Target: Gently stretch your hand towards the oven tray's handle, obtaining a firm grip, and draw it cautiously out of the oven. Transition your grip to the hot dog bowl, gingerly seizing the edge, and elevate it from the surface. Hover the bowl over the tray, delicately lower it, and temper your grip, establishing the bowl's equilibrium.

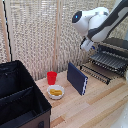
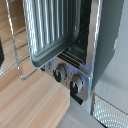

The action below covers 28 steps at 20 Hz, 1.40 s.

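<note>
The oven point(image 1: 116, 50) stands at the exterior view's right, and its dark wire tray point(image 1: 102, 66) sticks out of the front toward the table's middle. The tray's handle point(image 1: 94, 74) is the thin bar along its front edge. My gripper point(image 1: 85, 47) hangs above the tray's outer end, apart from it, and its fingers are too blurred to read. The hot dog bowl point(image 1: 55, 91), white with a yellow hot dog, sits on the table beside the black bin. The wrist view shows the oven's knobs point(image 2: 60, 74), a ribbed dark pan point(image 2: 50, 30) and tray wires point(image 2: 19, 50).
A dark blue book point(image 1: 77, 78) stands upright between the bowl and the oven. A red cup point(image 1: 52, 77) stands just behind the bowl. A large black fabric bin point(image 1: 20, 97) fills the exterior view's left. A slatted screen lines the back.
</note>
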Available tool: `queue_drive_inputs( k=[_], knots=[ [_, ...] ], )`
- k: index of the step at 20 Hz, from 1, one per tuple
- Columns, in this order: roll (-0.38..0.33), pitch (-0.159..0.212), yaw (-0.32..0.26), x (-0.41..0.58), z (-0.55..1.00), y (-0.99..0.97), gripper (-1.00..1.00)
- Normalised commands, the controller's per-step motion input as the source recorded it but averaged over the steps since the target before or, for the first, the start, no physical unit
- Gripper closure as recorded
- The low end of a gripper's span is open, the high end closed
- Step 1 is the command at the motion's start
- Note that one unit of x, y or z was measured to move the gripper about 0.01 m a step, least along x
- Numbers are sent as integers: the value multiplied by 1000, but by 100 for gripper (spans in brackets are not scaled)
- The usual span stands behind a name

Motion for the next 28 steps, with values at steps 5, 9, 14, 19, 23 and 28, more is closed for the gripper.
queue_drive_inputs(
  k=[5,9,14,19,23,28],
  knots=[
    [158,0,-149,175,571,487,-100],
    [205,0,-166,128,447,420,-100],
    [274,12,-213,43,246,262,-100],
    [317,45,-231,30,115,182,-100],
    [328,58,-230,46,79,173,-100],
    [326,74,-229,63,50,175,-100]
  ],
)
